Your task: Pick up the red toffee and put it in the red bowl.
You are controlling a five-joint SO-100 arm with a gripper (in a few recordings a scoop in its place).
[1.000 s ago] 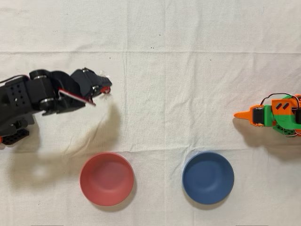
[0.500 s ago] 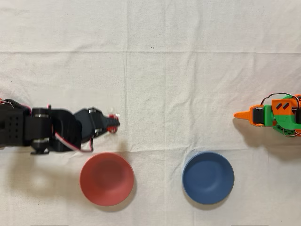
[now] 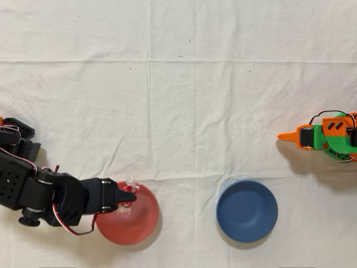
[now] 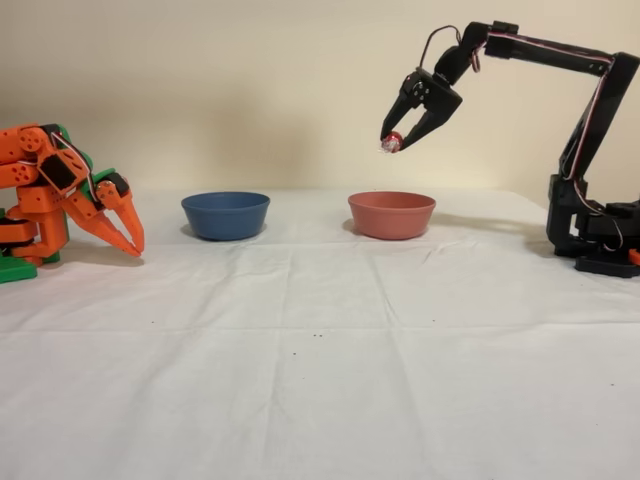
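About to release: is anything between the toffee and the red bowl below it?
Nothing visible. The claw holds the red toffee in the air above the red bowl, with open space between them and the bowl's inside looking bare.

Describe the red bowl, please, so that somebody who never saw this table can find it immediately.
On the white tablecloth stand two round shallow bowls of the same size, side by side. The red bowl is the one beneath the black arm's gripper, which holds the red toffee above it. Its matte salmon-red colour sets it apart from the dark blue bowl, which stands nearer the idle orange arm.
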